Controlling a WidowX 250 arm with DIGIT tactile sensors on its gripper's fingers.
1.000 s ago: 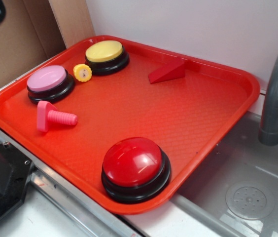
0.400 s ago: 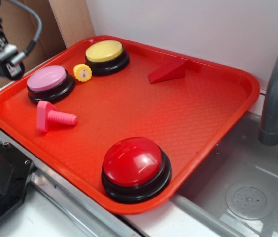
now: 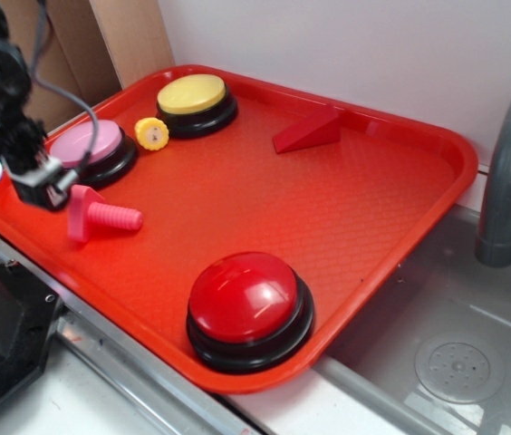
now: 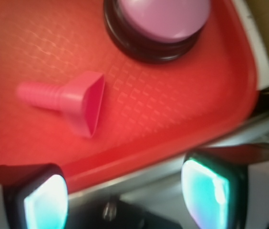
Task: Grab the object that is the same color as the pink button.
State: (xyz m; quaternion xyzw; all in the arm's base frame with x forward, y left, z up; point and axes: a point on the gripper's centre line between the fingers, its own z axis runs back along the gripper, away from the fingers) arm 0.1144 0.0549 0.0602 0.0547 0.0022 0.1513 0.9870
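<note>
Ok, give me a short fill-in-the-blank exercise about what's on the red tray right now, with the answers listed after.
1. The pink bolt lies on its side just in front of the ____ button.
2. The small yellow gear sits between the pink button and the ____ button.
3. The red wedge rests near the tray's ____ edge.
4. The gripper hovers with nothing between its ____.

Answers: pink; yellow; back; jaws

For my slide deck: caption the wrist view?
Open tool above tray edge, pink bolt and pink button ahead.
</note>
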